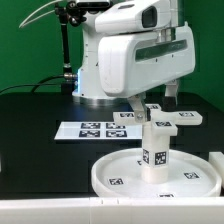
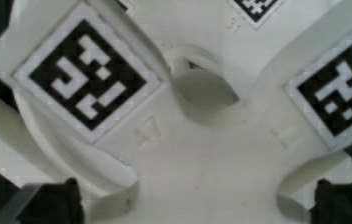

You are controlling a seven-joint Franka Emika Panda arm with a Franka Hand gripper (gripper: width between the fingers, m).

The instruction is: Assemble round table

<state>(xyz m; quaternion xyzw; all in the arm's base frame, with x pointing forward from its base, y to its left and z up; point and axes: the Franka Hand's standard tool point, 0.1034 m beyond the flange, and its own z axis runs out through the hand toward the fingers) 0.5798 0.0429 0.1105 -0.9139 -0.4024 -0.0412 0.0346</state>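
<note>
In the wrist view, cross-shaped foot (image 2: 199,110) fills the frame.

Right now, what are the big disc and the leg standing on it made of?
Disc: probably white plastic, smooth and a bit shiny, with a moulded rim. Leg: the same plain white, likely plastic too; its black-and-white tag looks like a flat printed sticker.

The arm (image 1: 125,55) is glossy white with rounded, blocky housings and a grey band across its upper casing. A dark joint section rises behind it, with thin black cables looping off. The hand's fingertips (image 2: 48,197) appear in the wrist view as dark, blurred shapes.
</note>
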